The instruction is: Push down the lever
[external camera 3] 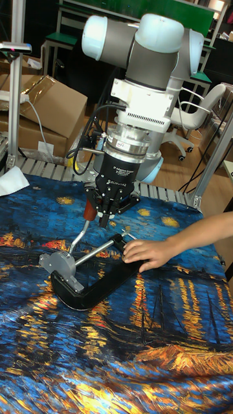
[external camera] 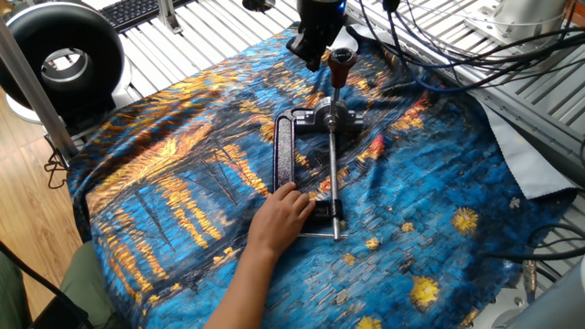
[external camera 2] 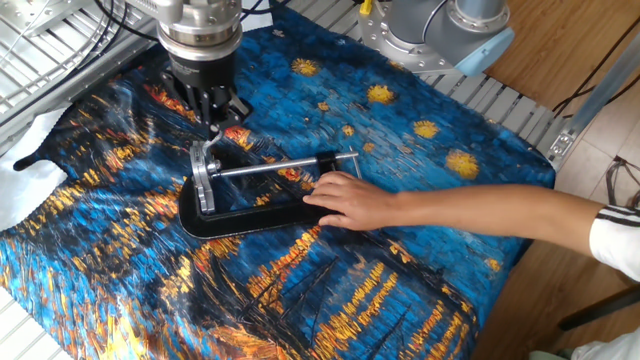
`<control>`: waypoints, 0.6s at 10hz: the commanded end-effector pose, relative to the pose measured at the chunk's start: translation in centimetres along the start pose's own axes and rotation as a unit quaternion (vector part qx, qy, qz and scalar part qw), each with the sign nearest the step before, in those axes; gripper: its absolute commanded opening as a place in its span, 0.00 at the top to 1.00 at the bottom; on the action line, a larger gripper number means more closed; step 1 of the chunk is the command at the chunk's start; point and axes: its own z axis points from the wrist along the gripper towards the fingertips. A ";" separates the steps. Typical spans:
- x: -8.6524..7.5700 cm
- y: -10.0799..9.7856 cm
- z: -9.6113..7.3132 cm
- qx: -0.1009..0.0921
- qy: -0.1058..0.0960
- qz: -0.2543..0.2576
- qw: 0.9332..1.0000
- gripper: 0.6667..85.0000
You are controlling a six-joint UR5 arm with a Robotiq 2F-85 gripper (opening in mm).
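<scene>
The lever [external camera: 341, 61] is a short metal arm with a reddish-brown knob [external camera 3: 89, 208]. It stands tilted up from the silvery head [external camera: 334, 117] of a black clamp [external camera 3: 97, 288] lying on the cloth. My gripper [external camera: 315, 57] hangs just beside the knob with its fingers closed together and nothing between them. In the tall fixed view the gripper [external camera 3: 105, 217] sits right of the knob, very close to it or touching. From the other fixed view the gripper [external camera 2: 212, 108] stands over the clamp head [external camera 2: 204, 180] and mostly hides the knob. A person's hand [external camera: 288, 212] rests on the clamp's far end.
A long thin silver rod [external camera: 334, 178] runs from the clamp head towards the hand [external camera 2: 350, 200]. A blue and orange painted cloth [external camera: 183, 183] covers the table. Cables [external camera: 439, 55] lie behind the gripper. A black ring-shaped device [external camera: 59, 59] stands at the far left.
</scene>
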 end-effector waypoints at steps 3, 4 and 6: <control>1.9 0.6 -0.2 -0.013 0.037 0.006 0.999 1.00; 2.4 0.7 -0.2 -0.015 0.047 0.009 0.999 1.00; 3.0 0.9 -1.2 -0.013 0.057 0.012 0.998 1.00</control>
